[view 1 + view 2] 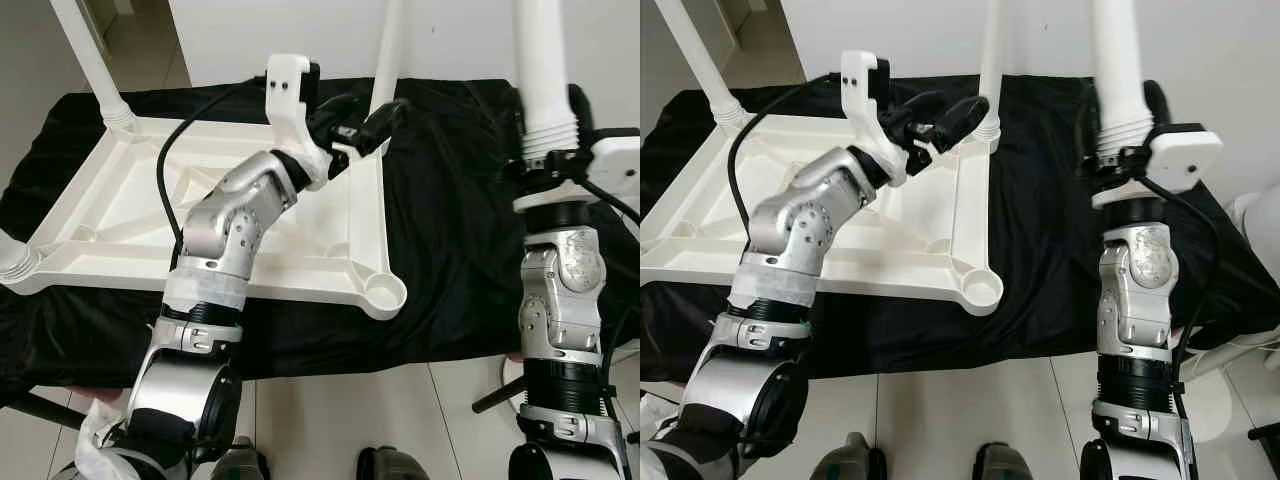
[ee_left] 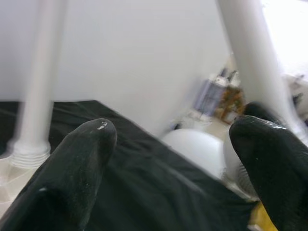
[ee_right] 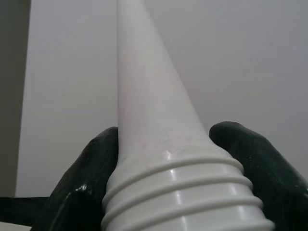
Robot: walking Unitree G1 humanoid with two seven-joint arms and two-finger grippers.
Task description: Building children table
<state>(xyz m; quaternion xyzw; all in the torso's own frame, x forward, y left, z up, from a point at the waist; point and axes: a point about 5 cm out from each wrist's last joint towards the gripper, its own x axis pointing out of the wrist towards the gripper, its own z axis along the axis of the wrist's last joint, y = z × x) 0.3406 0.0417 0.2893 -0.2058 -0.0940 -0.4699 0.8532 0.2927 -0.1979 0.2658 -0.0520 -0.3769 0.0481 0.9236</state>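
A white plastic table top (image 1: 130, 215) lies upside down on a black cloth (image 1: 450, 230). White legs stand in its far-left corner (image 1: 95, 70), its far-right corner (image 1: 388, 50) and its near-left corner (image 1: 12, 258). The near-right corner socket (image 1: 383, 291) has no leg in it. My left gripper (image 1: 365, 118) is open in the air well above the table top, short of the far-right leg (image 2: 33, 101), with nothing between its fingers (image 2: 86, 159). To the right, over the cloth, my right gripper (image 1: 545, 125) is shut on a loose white leg (image 3: 154, 110), held upright just above its threaded end.
The cloth-covered surface ends close in front of me, with tiled floor (image 1: 330, 420) below. A white wall (image 1: 450, 35) rises right behind it. A black stand foot (image 1: 495, 395) sits on the floor at the right. A black cable (image 1: 165, 150) loops over the table top.
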